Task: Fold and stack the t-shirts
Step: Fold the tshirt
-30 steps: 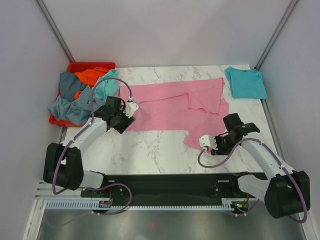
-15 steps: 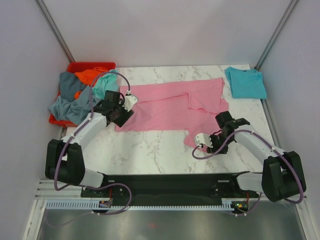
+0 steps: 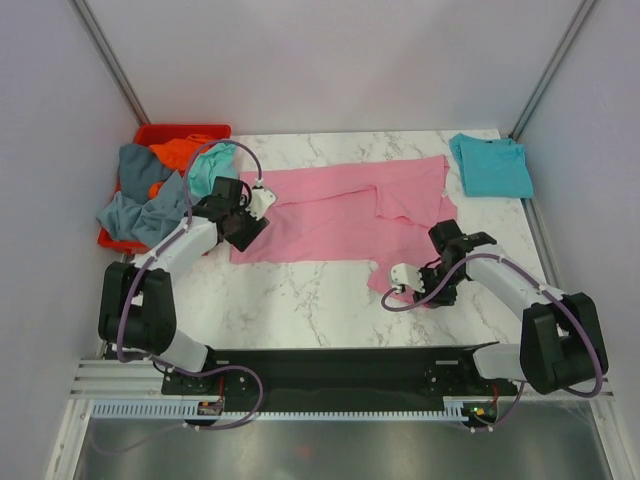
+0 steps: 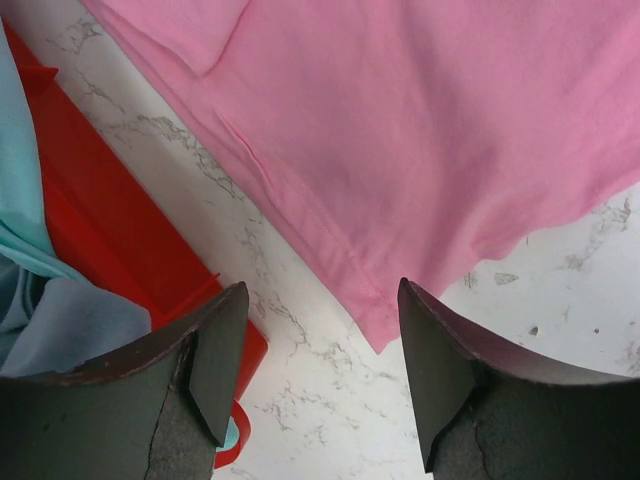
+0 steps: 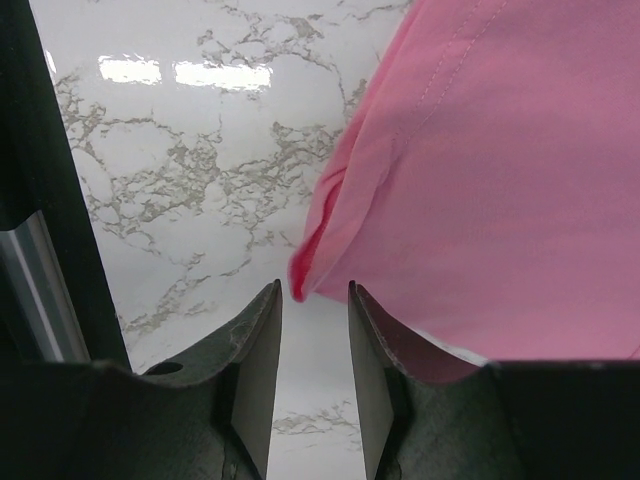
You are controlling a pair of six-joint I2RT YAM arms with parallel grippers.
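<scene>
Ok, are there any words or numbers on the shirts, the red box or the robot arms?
There is no text that can be read in any view.
The flat pink cloth t-shirt, the folded teal-turquoise t-shirt and the red plastic bin are all plain.
The small coloured parts on the near rail are too small to tell whether they carry print.

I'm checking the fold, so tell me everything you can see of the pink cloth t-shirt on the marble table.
The pink cloth t-shirt lies flat on the white marble table, soft, hems stitched. Its right part is folded over itself; a flap juts toward the near edge. The open left gripper hangs over its near left corner; the right gripper, narrowly open, sits at the flap's hem.
</scene>
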